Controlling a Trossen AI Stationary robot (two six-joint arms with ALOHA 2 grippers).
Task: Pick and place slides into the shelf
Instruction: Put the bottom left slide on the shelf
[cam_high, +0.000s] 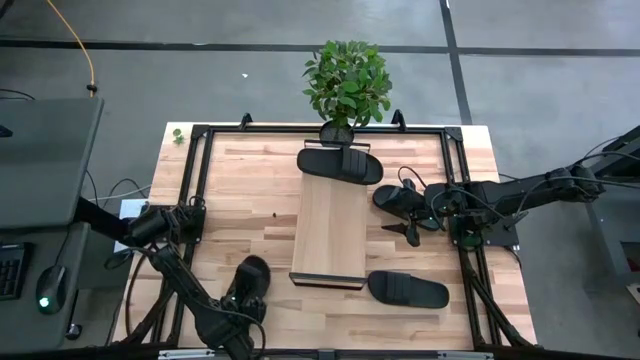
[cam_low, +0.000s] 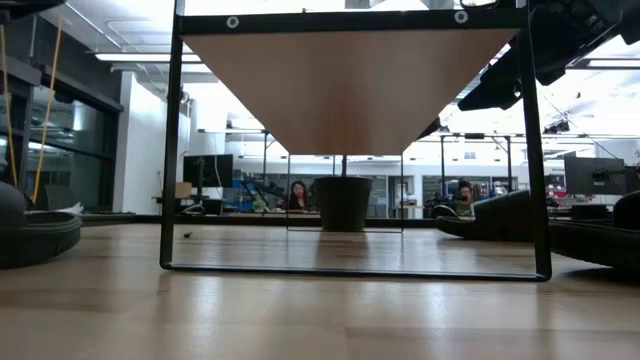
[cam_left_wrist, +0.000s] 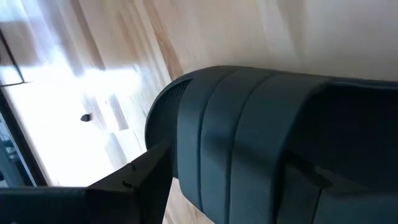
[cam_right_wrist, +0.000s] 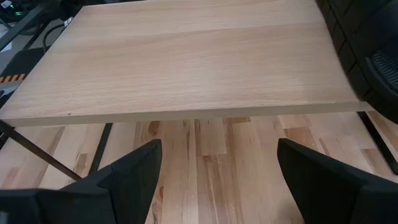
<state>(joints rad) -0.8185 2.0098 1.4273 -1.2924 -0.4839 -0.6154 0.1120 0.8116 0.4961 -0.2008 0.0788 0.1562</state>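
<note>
Slide (cam_high: 250, 281) at table's left front, left gripper (cam_high: 243, 300) at it; grip state cannot tell. Shelf (cam_high: 330, 228) at centre, one slide (cam_high: 340, 165) on its far end beside plant (cam_high: 347, 82). Slide (cam_high: 407, 290) by shelf's right front corner. Right gripper (cam_high: 412, 232) spread wide, empty, beside shelf's right edge; fourth slide (cam_high: 400, 199) just behind it.

The left arm folds low over the table's near left corner, its left gripper (cam_high: 247, 300) a little above the tabletop, fingers hidden. The right arm reaches in from the right side; the right gripper (cam_high: 411, 232) hangs with fingers (cam_right_wrist: 134, 168) spread wide.
</note>
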